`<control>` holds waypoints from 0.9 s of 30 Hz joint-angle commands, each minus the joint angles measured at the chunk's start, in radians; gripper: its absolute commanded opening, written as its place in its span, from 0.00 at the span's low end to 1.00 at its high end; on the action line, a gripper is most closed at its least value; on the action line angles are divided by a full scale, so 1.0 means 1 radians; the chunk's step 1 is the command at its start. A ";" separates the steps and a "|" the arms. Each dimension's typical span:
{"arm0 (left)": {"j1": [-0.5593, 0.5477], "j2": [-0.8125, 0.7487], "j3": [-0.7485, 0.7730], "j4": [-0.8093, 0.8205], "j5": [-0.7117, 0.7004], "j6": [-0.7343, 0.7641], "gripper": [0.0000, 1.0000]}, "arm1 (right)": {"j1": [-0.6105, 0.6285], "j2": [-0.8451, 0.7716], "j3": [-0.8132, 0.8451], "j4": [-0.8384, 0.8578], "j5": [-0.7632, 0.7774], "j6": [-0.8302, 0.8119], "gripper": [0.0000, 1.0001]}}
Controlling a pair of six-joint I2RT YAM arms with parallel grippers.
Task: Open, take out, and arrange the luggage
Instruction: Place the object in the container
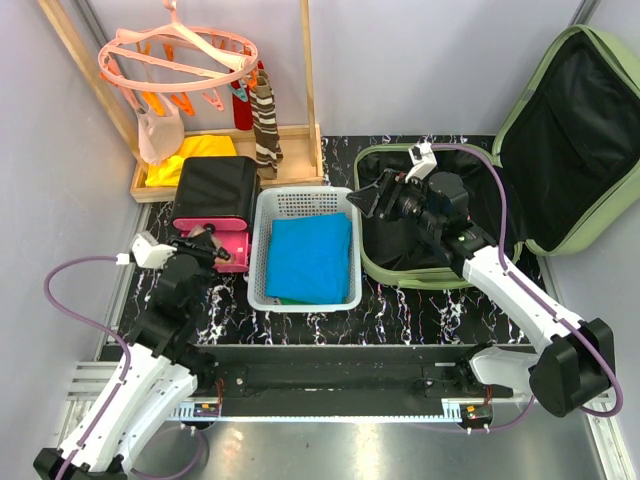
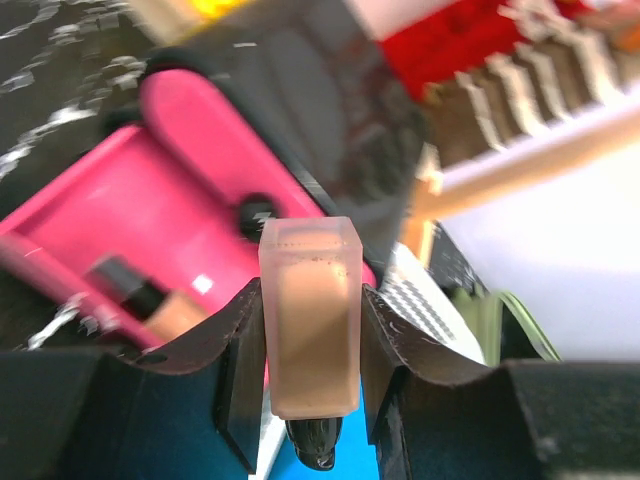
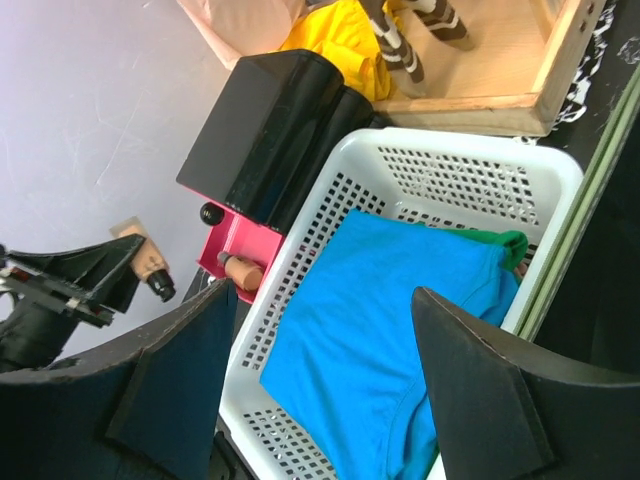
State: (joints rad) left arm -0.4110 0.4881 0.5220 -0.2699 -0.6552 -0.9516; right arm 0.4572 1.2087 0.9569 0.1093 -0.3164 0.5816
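The light-green luggage (image 1: 572, 130) lies open at the right, its lid leaning back and the black lining showing. Over its left rim and the edge of the white basket (image 1: 300, 203) hovers my right gripper (image 1: 362, 200) (image 3: 320, 345), open with nothing between its fingers. My left gripper (image 1: 205, 244) (image 2: 310, 330) is shut on a beige bottle (image 2: 308, 320) with a black cap. It holds that bottle above the pink tray (image 2: 150, 215) of the black case (image 1: 215, 188). A second beige bottle (image 3: 243, 271) lies in that tray.
A blue cloth (image 1: 310, 256) (image 3: 380, 320) over a green one fills the basket. Behind it stands a wooden rack (image 1: 230, 165) holding a yellow garment, a striped garment and a pink hanger ring (image 1: 180, 55). Grey walls close in on the left and at the back.
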 commanded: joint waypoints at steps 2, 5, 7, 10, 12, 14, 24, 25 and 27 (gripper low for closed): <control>0.009 0.018 -0.005 -0.078 -0.169 -0.219 0.00 | -0.003 -0.006 -0.018 0.069 -0.044 0.030 0.80; 0.024 0.041 -0.013 -0.051 -0.167 -0.277 0.00 | -0.003 -0.017 -0.030 0.072 -0.046 0.037 0.80; 0.032 0.050 -0.016 -0.055 -0.175 -0.361 0.00 | -0.003 -0.031 -0.040 0.072 -0.046 0.038 0.80; 0.064 0.056 -0.039 -0.037 -0.163 -0.456 0.00 | -0.003 -0.044 -0.052 0.070 -0.041 0.040 0.80; 0.083 0.079 -0.051 -0.016 -0.120 -0.492 0.00 | -0.002 -0.057 -0.058 0.069 -0.038 0.037 0.80; 0.112 0.116 -0.053 -0.005 -0.074 -0.529 0.00 | -0.002 -0.061 -0.061 0.067 -0.036 0.038 0.80; 0.155 0.214 -0.060 0.061 -0.005 -0.578 0.00 | -0.003 -0.077 -0.069 0.059 -0.041 0.032 0.80; 0.162 0.222 -0.065 0.073 0.005 -0.590 0.00 | -0.003 -0.078 -0.069 0.059 -0.041 0.032 0.80; 0.166 0.236 -0.077 0.101 0.029 -0.596 0.00 | -0.003 -0.080 -0.072 0.059 -0.044 0.032 0.80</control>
State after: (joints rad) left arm -0.2588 0.7048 0.4553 -0.2848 -0.6678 -1.4994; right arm 0.4572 1.1591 0.8894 0.1364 -0.3454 0.6159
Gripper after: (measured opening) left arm 0.387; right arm 0.798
